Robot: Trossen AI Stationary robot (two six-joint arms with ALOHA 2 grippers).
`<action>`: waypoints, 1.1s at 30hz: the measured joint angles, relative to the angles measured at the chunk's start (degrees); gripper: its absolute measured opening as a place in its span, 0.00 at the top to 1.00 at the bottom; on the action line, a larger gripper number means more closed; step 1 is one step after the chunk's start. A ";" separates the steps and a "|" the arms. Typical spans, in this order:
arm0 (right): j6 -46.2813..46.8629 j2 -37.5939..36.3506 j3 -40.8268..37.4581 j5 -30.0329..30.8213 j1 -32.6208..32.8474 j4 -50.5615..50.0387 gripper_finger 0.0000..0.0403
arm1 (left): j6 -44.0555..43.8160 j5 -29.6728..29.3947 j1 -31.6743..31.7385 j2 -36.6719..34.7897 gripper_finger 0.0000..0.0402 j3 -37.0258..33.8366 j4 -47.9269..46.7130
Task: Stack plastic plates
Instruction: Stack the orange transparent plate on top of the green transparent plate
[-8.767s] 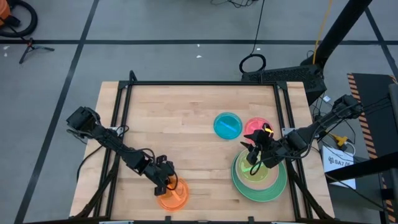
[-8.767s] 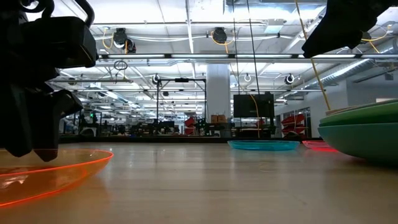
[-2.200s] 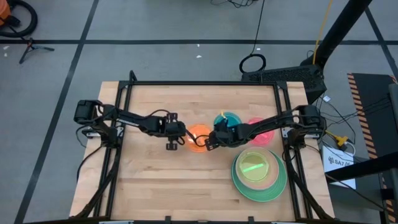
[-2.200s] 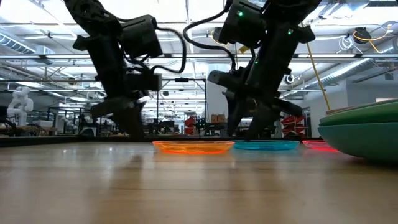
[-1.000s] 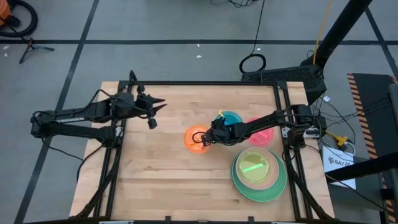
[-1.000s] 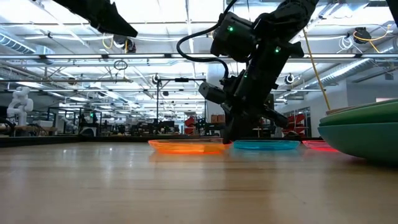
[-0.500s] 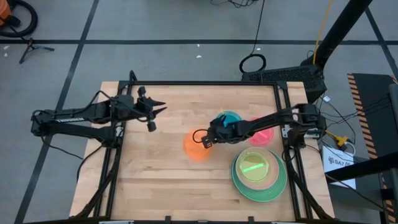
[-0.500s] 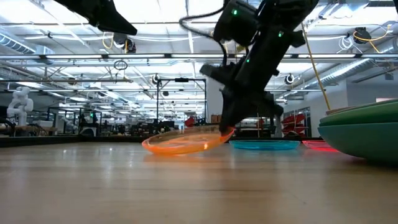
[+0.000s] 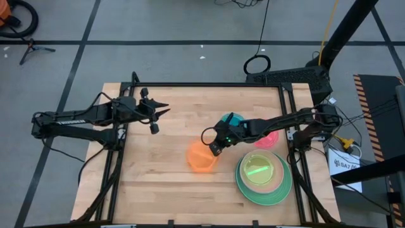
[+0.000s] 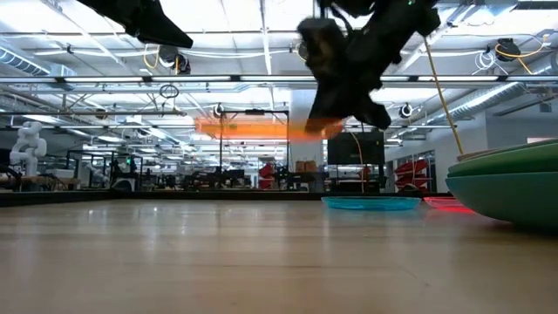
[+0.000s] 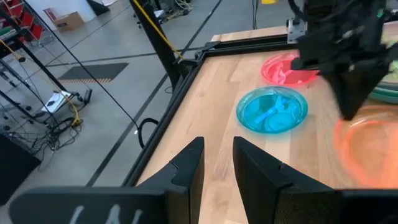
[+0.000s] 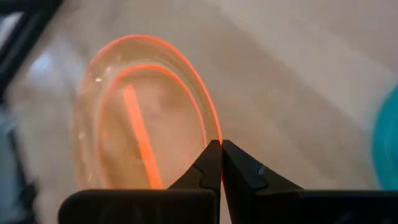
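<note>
Lifting off the table now, orange plate (image 9: pixel 201 156) pinched in right gripper (image 9: pixel 214 149) jaws

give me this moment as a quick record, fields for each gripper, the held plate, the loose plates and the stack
right gripper: shut on the orange plate's rim, above mid-table
orange plate: lifted clear of the table, roughly level in the low view
left gripper: raised at the table's far left, holding nothing
blue plate: flat on the table, partly hidden under the right arm from above
red plate: flat, beside the blue plate
stack: yellow-green plate on top, large green plate at the bottom, front right
</note>
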 joint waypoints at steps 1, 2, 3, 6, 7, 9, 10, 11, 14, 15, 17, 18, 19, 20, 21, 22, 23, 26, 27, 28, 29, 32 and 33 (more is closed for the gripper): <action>-1.34 -0.80 0.00 -1.78 0.23 -0.05 1.00 | 0.00 0.01 0.00 0.00 0.77 0.00 0.01; -3.22 -1.67 0.00 -4.21 0.57 0.28 1.00 | -0.04 -0.01 0.00 0.00 0.77 0.00 -0.05; -5.45 -2.61 0.00 -7.07 1.01 0.78 1.00 | -0.06 0.01 0.00 0.00 0.77 0.00 -0.17; -8.15 -5.60 0.00 -13.17 3.14 0.09 1.00 | -0.45 -0.01 0.00 0.00 0.77 0.00 -0.68; -8.19 -6.62 0.00 -14.89 3.85 -0.65 1.00 | -0.46 -0.01 0.00 0.00 0.77 0.00 -0.84; -8.10 -8.55 0.00 -17.12 5.51 -2.55 1.00 | -0.51 0.01 0.00 0.00 0.77 0.00 -0.77; -7.60 -9.48 0.00 -17.30 6.46 -4.20 1.00 | -0.66 0.01 0.00 0.00 0.77 0.00 -0.79; -6.78 -10.51 0.00 -17.43 7.34 -6.31 1.00 | -0.91 -0.01 0.00 0.00 0.77 0.00 -0.75; -3.64 -13.29 0.00 -16.52 10.00 -12.30 1.00 | -1.51 -0.01 0.00 0.00 0.77 0.00 -0.75; -2.46 -14.06 0.00 -15.33 11.16 -14.29 1.00 | -1.78 0.01 0.00 0.00 0.77 0.00 -0.74; -0.54 -15.71 0.00 -13.21 13.42 -17.66 1.00 | -2.50 -0.01 0.00 0.00 0.77 0.00 -0.75; 0.40 -16.55 0.00 -12.17 14.68 -19.00 1.00 | -2.84 0.00 0.00 0.00 0.77 0.00 -0.75; 1.36 -17.54 0.00 -10.98 15.99 -20.97 1.00 | -3.19 -0.01 0.00 0.00 0.77 0.00 -0.75; 2.23 -18.34 0.00 -9.40 17.27 -23.00 1.00 | -3.49 0.00 0.00 0.00 0.77 0.00 -0.75; 3.05 -19.20 0.00 -7.73 18.49 -24.86 1.00 | -3.91 0.01 0.00 0.00 0.77 0.00 -0.73; 3.82 -19.99 0.00 -5.94 19.64 -26.73 1.00 | -4.32 0.01 0.00 0.00 0.77 0.00 -0.73; 4.81 -20.69 0.00 -4.16 20.70 -28.70 1.00 | -4.54 0.01 0.00 0.00 0.77 0.00 -0.73; 7.52 -22.99 0.00 0.06 23.61 -34.25 1.00 | -5.29 -0.01 0.00 0.02 0.77 0.00 -0.73; 8.42 -23.82 0.00 1.28 24.53 -36.23 1.00 | -5.58 0.01 0.00 0.06 0.77 0.00 -0.73; 9.44 -24.53 0.00 2.40 25.42 -38.37 1.00 | -6.02 0.01 0.00 0.07 0.77 0.00 -0.76; 10.40 -25.22 0.00 3.15 26.16 -40.31 1.00 | -6.41 0.01 0.00 0.07 0.77 0.00 -0.81; 14.07 -27.13 0.00 4.30 28.35 -45.98 1.00 | -7.82 0.00 0.00 0.07 0.77 0.00 -1.15; 15.32 -27.68 0.00 4.75 28.99 -47.98 1.00 | -8.17 -0.01 0.00 0.07 0.77 0.00 -1.26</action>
